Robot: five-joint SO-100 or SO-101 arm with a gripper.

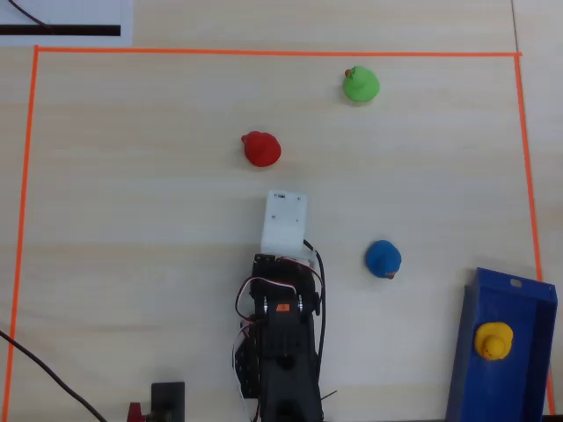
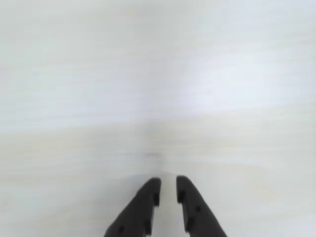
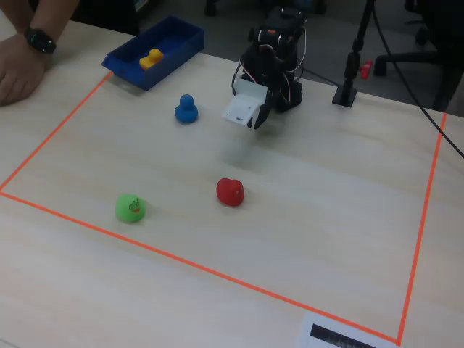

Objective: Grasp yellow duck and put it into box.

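The yellow duck (image 1: 493, 341) sits inside the deep-blue box (image 1: 466, 352) at the lower right of the overhead view. In the fixed view the yellow duck (image 3: 151, 58) and the box (image 3: 174, 51) are at the upper left. My gripper (image 2: 168, 181) hangs over bare table near the arm's base. Its dark jaws stand almost together with a narrow gap and nothing between them. In the fixed view the gripper (image 3: 258, 119) points down under a white camera mount (image 3: 243, 107), well apart from the box. In the overhead view that mount (image 1: 283, 221) hides the jaws.
A red duck (image 1: 261, 149), a green duck (image 1: 361, 84) and a blue duck (image 1: 383, 258) stand on the table inside an orange tape border (image 1: 264, 51). A person's hand (image 3: 18, 69) rests at the table's left edge. A black stand (image 3: 348, 87) is beside the arm.
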